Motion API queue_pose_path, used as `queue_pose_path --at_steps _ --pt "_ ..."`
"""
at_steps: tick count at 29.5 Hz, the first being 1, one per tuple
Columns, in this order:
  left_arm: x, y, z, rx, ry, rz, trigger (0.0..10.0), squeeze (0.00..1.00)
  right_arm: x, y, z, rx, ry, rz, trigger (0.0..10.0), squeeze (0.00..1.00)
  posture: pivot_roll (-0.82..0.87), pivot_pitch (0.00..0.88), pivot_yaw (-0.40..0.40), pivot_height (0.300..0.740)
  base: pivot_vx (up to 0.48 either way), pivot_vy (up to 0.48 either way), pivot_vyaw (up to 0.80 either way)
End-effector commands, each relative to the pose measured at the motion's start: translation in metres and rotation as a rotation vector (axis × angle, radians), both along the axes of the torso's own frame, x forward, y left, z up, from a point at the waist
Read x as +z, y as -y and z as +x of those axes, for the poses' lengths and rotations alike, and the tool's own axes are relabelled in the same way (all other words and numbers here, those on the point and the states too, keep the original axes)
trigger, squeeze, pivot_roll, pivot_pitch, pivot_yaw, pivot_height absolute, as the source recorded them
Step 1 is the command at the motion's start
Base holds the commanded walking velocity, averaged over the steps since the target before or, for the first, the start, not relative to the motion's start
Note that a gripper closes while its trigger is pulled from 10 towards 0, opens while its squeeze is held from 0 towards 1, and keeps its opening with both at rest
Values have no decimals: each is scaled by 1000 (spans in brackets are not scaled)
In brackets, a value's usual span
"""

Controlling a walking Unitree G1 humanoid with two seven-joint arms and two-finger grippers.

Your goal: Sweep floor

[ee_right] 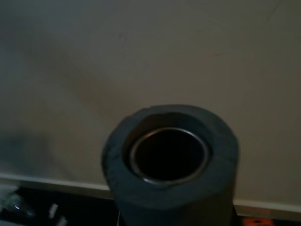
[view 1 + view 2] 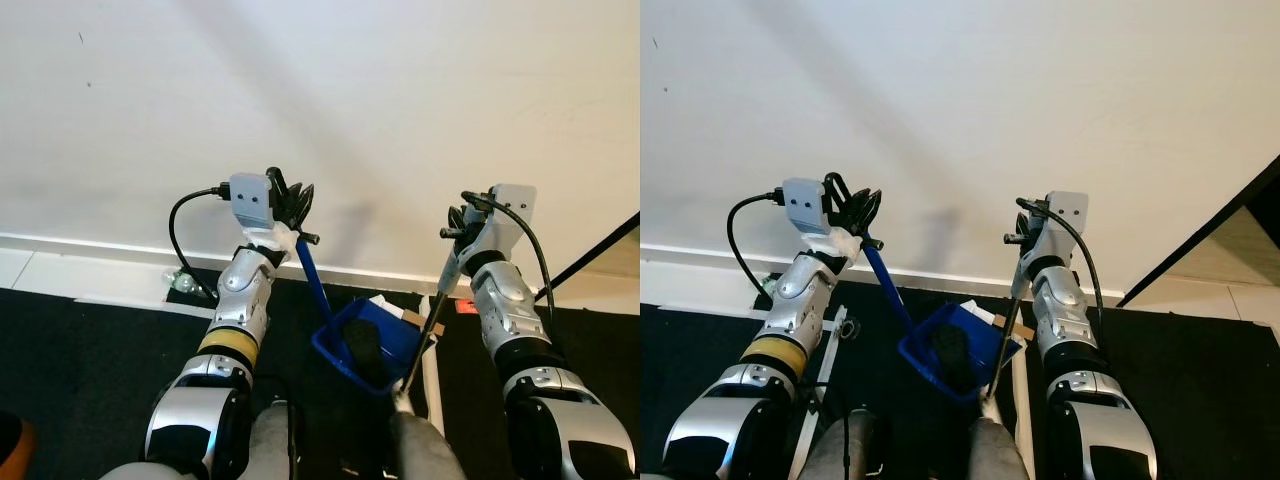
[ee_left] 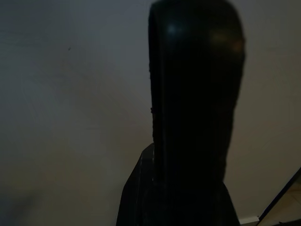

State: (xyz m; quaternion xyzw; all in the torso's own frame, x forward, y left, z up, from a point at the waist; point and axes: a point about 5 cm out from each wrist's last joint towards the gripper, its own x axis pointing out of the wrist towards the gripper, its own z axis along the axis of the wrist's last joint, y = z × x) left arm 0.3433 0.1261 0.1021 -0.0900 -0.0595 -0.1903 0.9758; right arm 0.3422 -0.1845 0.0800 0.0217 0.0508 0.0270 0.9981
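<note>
— White wall (image 2: pixel 380 90) fills most of my head cameras, with a pale baseboard (image 2: pixel 90 248) along its foot and dark flooring (image 2: pixel 70 350) below. What's the left arm got?

— I've got the left gripper (image 2: pixel 290 205) raised in front of the wall, black fingers closed around the top of the blue dustpan handle (image 2: pixel 313 275). The handle slants down to the blue dustpan (image 2: pixel 385 335), which hangs between the two arms, just above the dark floor. There's something dark sitting inside the pan.

— And the right side?

— The right gripper (image 2: pixel 458 222) is up at about the same height, clamped on the broom handle (image 2: pixel 432 320), a thin dark pole running down beside the dustpan's edge. From my right wrist camera I'm looking straight down on the hollow top of that pole, a metal tube inside a grey foam sleeve (image 1: pixel 170 160).

— Anything on the floor?

— Near the baseboard, a small clear bit of rubbish (image 2: pixel 180 282) by the left arm, and an orange-red scrap (image 2: pixel 466 306) beside the right arm.
</note>
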Motion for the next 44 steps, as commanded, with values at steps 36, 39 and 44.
queue_pose_path --at_steps 36,39,44 --pt "-18 1 -2 27 -74 -13 10000 0 -15 -11 -6 132 -22 -58 10000 0 79 0 -26 740 0 0 141" --pt "-19 6 -3 4 -79 -7 10000 0 -16 -12 -7 132 -27 -52 10000 0 79 0 -24 740 0 0 725" --pt "-22 10 -3 -14 -114 -9 10000 0 -15 -6 -5 20 -20 -32 10000 0 71 0 -12 740 0 0 435"
